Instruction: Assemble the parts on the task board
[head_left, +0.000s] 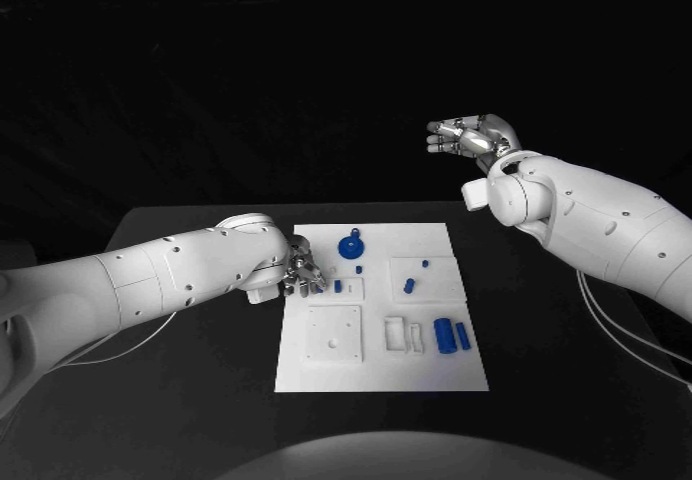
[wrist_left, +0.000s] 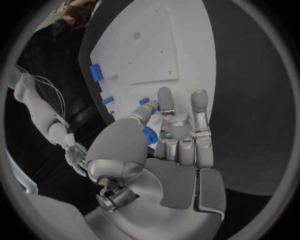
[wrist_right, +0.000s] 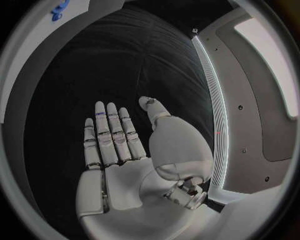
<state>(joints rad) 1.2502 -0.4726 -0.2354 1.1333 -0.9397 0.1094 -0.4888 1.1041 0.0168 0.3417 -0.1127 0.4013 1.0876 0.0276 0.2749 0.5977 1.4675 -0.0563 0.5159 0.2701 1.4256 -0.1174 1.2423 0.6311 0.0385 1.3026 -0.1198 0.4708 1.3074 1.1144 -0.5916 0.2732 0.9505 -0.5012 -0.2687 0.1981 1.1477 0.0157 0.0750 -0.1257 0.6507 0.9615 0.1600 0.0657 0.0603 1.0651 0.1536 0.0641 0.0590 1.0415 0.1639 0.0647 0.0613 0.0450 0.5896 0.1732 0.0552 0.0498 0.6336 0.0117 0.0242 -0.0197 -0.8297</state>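
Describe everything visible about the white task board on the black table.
The flat white rectangular task board lies flat mid-table, its long side running away from the robot. It looks like matte plastic, with raised square plates and shallow recesses. Small blue parts sit on it: a round disc-shaped piece near the far end, short pegs mid-board, two blue cylinders toward the near right. The left robot hand reaches over its left edge, fingers at a blue part.

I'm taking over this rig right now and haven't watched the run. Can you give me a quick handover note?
Left hand: at the task board's left edge, pinching a small blue part.
Right hand: raised beyond the table's far edge, fingers straight, holding nothing.
Round blue part sits at the board's far side; two blue cylinders lie near its right edge; small blue pieces in between.
Done: one part picked.
Left: place it, then the others.
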